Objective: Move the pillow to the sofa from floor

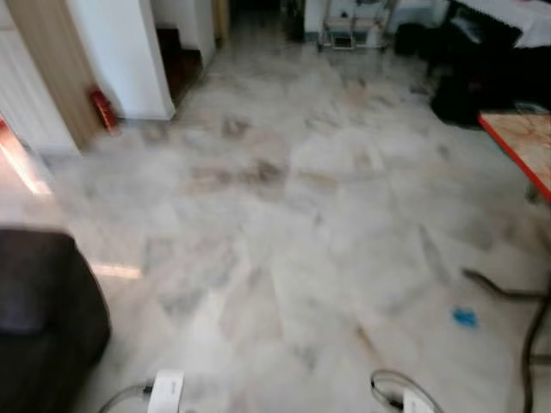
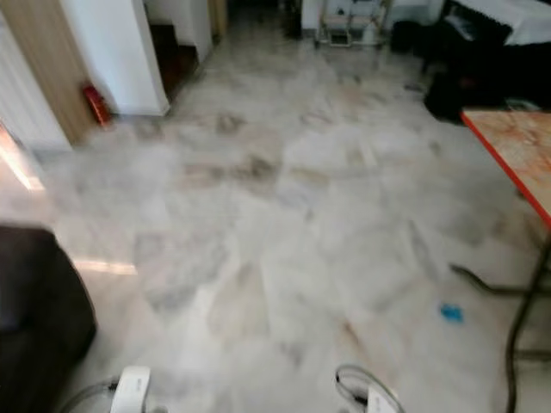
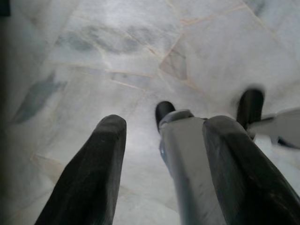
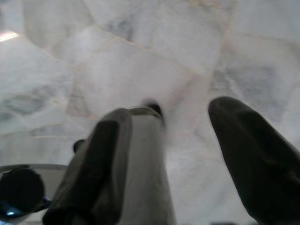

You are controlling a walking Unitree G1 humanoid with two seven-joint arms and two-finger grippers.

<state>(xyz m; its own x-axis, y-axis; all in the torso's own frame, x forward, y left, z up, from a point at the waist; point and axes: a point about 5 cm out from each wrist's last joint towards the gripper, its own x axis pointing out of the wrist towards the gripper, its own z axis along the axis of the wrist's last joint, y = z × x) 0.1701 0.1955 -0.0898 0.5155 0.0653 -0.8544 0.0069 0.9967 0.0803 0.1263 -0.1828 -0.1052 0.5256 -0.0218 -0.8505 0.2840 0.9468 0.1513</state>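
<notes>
Both sets of jaws stand released with nothing between them: the left gripper (image 3: pixel 164 154) and the right gripper (image 4: pixel 187 154) each point down at bare floor, their black fingers (image 3: pixel 89 173) spread apart, arms hanging at the robot's sides. No pillow can be made out on the stretch of floor ahead, so where it lies I cannot tell; it must be looked for first. Judging by its kind, a pillow should be light, soft and yielding, not fragile, and likely to sag and slip from a shallow pinch, so a deep bite on a corner or a bunched edge seems the best hold. Nearest on the left is the dark rounded arm of a sofa (image 1: pixel 39 318). Underfoot is polished pale marble floor (image 1: pixel 293 215), glossy and probably slick, with a small blue scrap (image 1: pixel 465 317) and dark bent table legs on the right. Farther right stands a red-edged table (image 1: pixel 521 142). Beyond, a red fire extinguisher (image 1: pixel 102 108) leans by a white wall, and dark furniture sits at the far end.
</notes>
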